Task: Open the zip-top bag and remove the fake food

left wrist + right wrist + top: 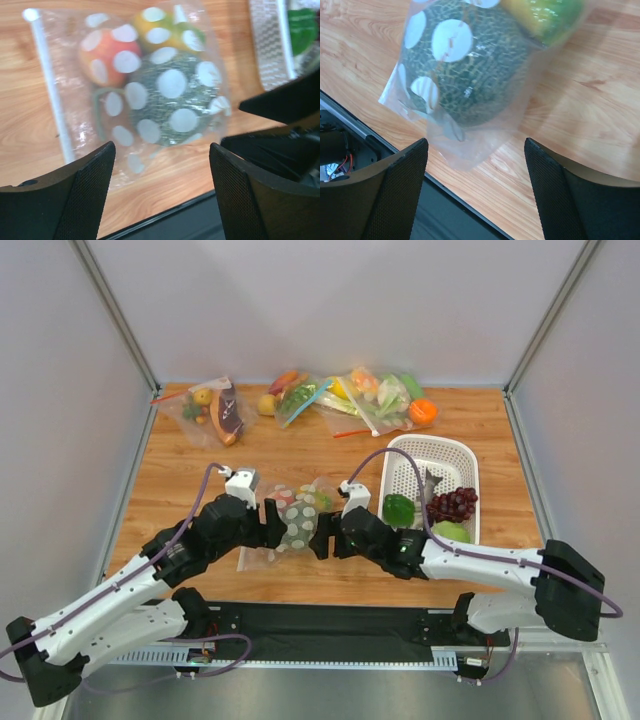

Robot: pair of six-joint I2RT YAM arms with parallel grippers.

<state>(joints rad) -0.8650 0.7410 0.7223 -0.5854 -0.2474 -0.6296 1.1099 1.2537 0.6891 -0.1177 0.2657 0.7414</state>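
Both grippers have their fingers spread wide apart, and I hold nothing in the left gripper (274, 523) or the right gripper (319, 538). Between them lies the zip-top bag (298, 520), flat on the table (160, 470), close to the near edge.

Inside it I see the fake food (155, 107): a bumpy grey-green ball (490, 70), an orange-red peach (107, 52) and a yellow fruit (140, 25).

The white zip strip (47, 85) sits on the left arm's side of the bag and runs from far to near. It looks shut to me. So the left gripper is nearer the mouth. The right gripper is over the closed end, by the ball. I think I must pinch that strip and pull it apart.

Near the bag, to its right, stands the white basket (455, 455). More bags (360, 400) lie at the far edge.
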